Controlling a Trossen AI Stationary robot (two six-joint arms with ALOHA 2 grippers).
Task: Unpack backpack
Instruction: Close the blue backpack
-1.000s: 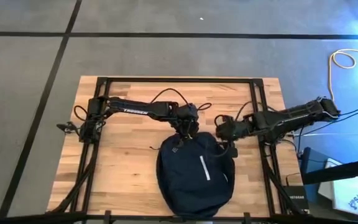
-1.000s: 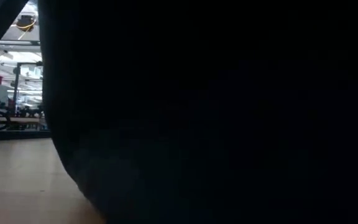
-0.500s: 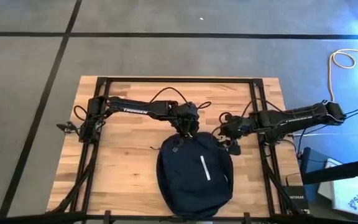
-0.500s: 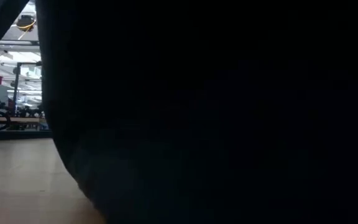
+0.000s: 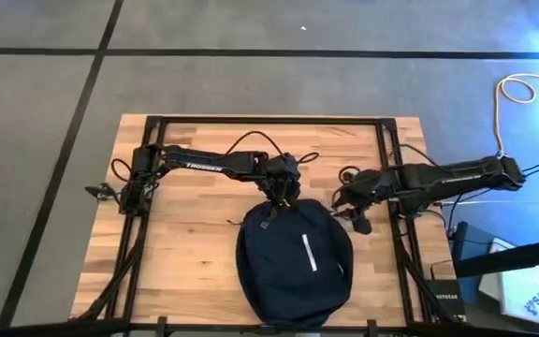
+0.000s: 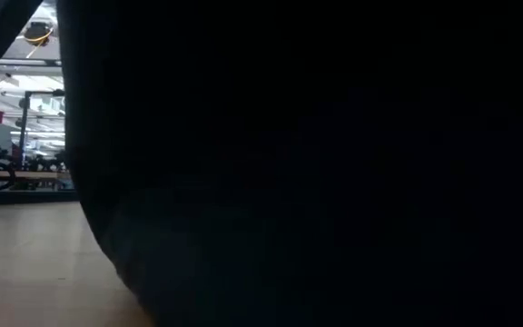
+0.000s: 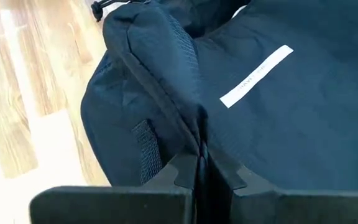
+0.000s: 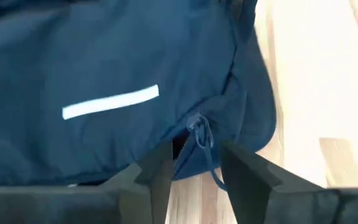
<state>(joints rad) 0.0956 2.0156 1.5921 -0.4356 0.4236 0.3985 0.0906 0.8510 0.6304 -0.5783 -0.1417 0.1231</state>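
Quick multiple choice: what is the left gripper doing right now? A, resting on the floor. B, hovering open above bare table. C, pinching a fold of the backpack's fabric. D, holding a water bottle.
C: in the left wrist view the left gripper has its jaws closed on a ridge of the backpack fabric, and the high view places it at the bag's top edge.

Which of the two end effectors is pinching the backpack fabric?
The left end effector, shut on the backpack; the right end effector is open around the zipper pull.

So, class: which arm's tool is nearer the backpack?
Left. The left tool is shut, pinching the backpack fabric at its top edge; the right tool is open, beside the upper right corner.
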